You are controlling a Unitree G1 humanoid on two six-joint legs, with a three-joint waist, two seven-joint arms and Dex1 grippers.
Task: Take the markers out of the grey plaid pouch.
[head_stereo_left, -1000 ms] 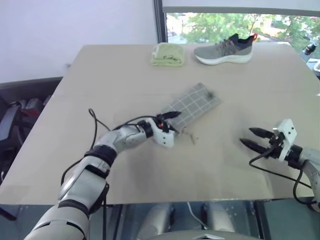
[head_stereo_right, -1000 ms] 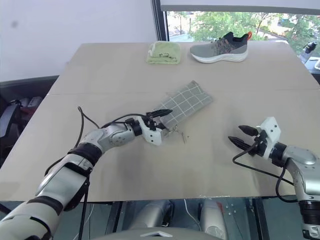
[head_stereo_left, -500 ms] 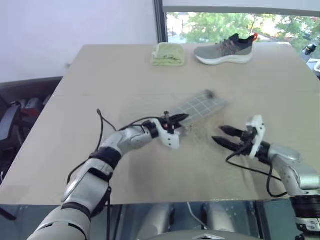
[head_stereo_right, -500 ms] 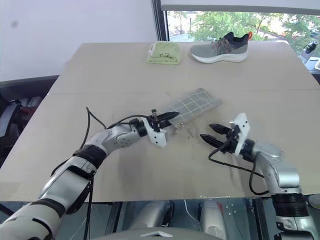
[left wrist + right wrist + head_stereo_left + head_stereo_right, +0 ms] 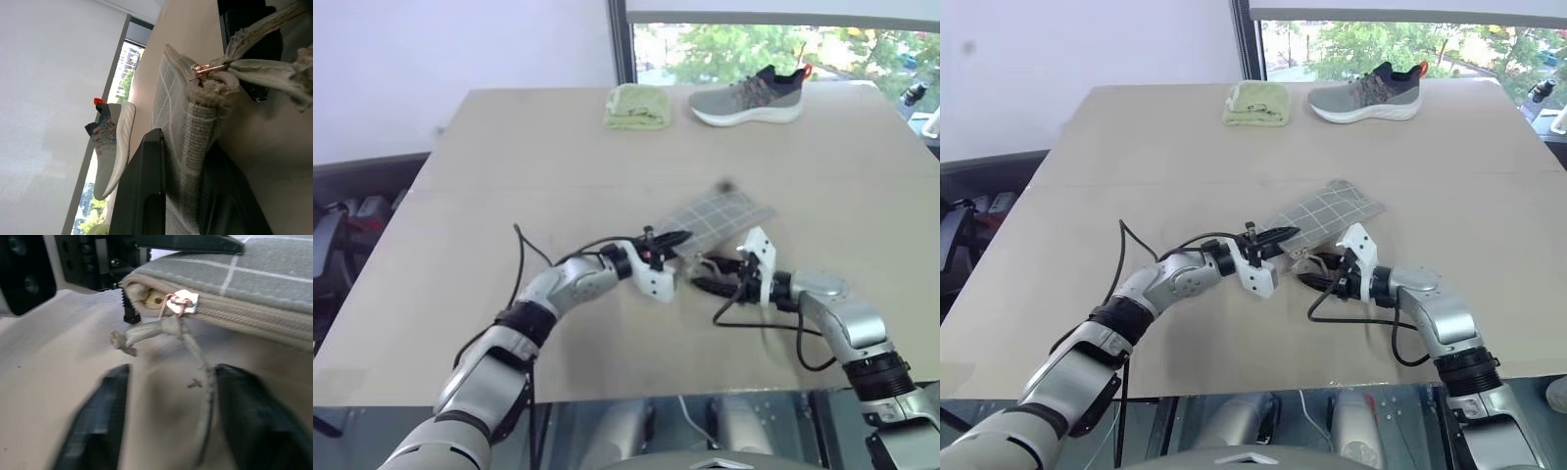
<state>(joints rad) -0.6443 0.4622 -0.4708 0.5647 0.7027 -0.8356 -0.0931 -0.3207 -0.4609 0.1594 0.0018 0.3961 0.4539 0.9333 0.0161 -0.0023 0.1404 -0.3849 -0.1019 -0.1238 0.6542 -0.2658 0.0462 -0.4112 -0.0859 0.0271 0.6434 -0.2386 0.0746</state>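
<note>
Right hand (image 5: 1309,273) swung in to grey plaid pouch (image 5: 1330,209); left hand (image 5: 1278,236) clamps it

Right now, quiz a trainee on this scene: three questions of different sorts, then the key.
1. True or false: the left pincer is shut on a corner of the grey plaid pouch.
2. Which thing hangs from the pouch's zipper pull, between the right pincer's fingers? A) a cloth cord B) a marker C) a shoelace
3. Fill in: at the table's far edge, the folded yellow-green cloth lies beside the ____.

Key: 1 true; 2 A; 3 shoe.
</note>
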